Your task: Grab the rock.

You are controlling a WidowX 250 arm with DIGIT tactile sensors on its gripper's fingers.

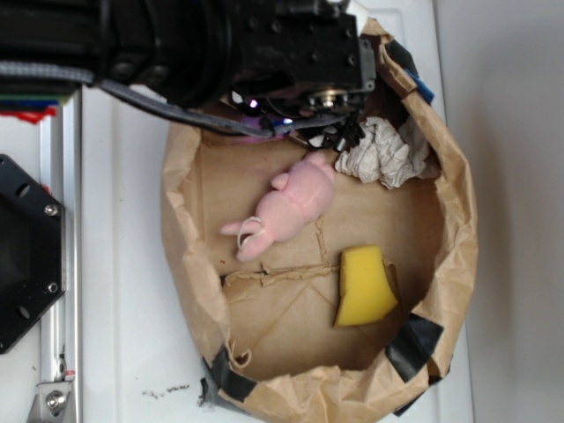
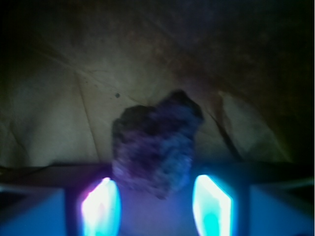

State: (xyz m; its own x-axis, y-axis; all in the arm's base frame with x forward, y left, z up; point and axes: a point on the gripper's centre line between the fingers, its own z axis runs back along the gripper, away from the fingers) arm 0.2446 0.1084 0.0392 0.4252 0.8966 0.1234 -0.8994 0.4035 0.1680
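Observation:
In the wrist view the rock, a dark, rough, angular chunk, lies on brown paper straight ahead. Its lower end reaches down between my two glowing fingertips. My gripper is open around it, with the left finger close against the rock and a narrow gap at the right finger. In the exterior view the gripper is lowered into the top of the brown paper bag, and the arm hides the rock there.
Inside the bag lie a pink plush toy, a crumpled whitish paper wad just right of the gripper, and a yellow sponge. The bag's rolled paper walls ring the space. A metal rail runs along the left.

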